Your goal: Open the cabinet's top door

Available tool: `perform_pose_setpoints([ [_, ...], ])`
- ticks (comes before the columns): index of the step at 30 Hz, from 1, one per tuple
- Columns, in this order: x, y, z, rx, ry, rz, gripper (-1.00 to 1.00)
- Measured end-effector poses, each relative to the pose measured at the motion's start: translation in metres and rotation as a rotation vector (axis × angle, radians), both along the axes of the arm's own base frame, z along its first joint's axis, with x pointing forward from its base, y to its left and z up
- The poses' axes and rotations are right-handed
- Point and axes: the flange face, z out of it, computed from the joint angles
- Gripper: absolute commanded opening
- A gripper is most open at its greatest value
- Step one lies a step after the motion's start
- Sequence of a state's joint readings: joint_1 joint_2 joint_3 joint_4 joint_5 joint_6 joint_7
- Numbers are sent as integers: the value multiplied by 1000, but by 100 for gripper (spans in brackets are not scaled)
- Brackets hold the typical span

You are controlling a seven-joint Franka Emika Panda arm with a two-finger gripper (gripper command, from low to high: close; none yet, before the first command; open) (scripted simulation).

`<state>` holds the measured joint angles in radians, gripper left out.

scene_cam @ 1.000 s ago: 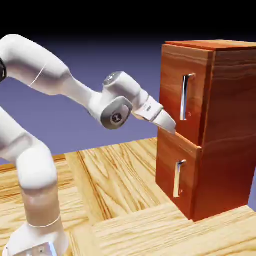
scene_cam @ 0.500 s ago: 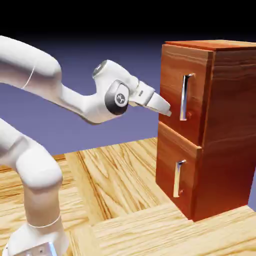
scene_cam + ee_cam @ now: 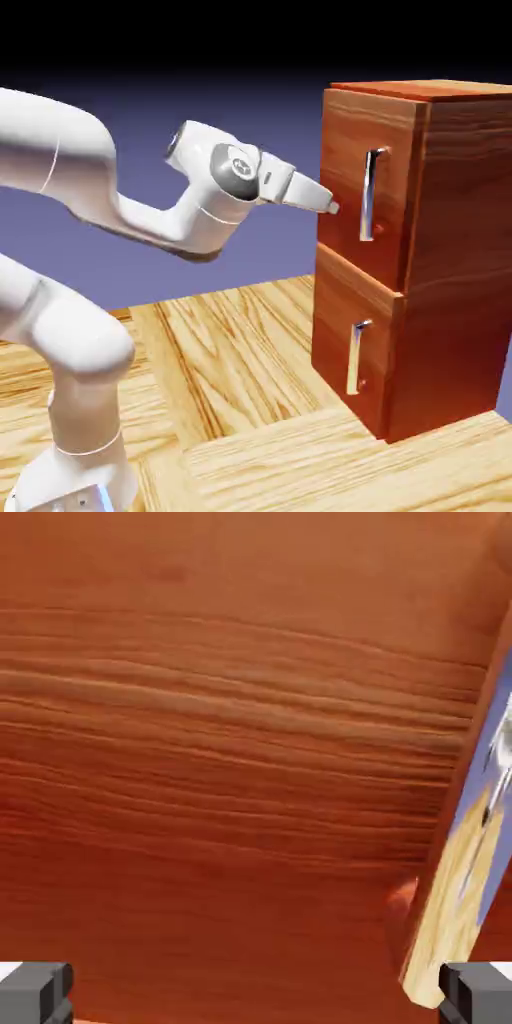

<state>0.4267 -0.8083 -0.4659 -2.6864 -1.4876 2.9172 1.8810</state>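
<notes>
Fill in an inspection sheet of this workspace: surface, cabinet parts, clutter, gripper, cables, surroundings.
Surface: light wood-grain floor or tabletop under the cabinet.
Cabinet: reddish-brown wood grain, upright.
Top door: closed; vertical silver bar handle.
Lower door: closed; shorter silver bar handle.
Clutter: nothing seen.
Gripper: open, nothing between its fingertips; beside the top door's handle, not gripping it. Whether it touches the door, cannot tell.
Arm: white, reaching toward the cabinet.
Cables: nothing seen.
Surroundings: blue-violet backdrop, darkening to black at the top.
</notes>
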Motion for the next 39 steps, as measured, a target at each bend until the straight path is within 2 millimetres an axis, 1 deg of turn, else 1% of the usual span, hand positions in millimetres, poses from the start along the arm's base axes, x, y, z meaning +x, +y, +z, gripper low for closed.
perform_pose_setpoints([
  [8,-5,-14,0,17,-112,-3,0],
  [15,-5,-31,-5,44,-216,2,0],
  [22,0,-51,-14,83,-319,18,0],
  [29,9,-71,-26,133,-419,49,0],
  [31,10,-72,-26,136,-425,51,0],
  [35,52,-70,-26,137,-424,51,0],
  [36,60,-69,-26,135,-425,51,-100],
  [38,60,-69,-26,135,-425,51,-100],
  [39,54,-66,-26,130,-426,28,-100],
])
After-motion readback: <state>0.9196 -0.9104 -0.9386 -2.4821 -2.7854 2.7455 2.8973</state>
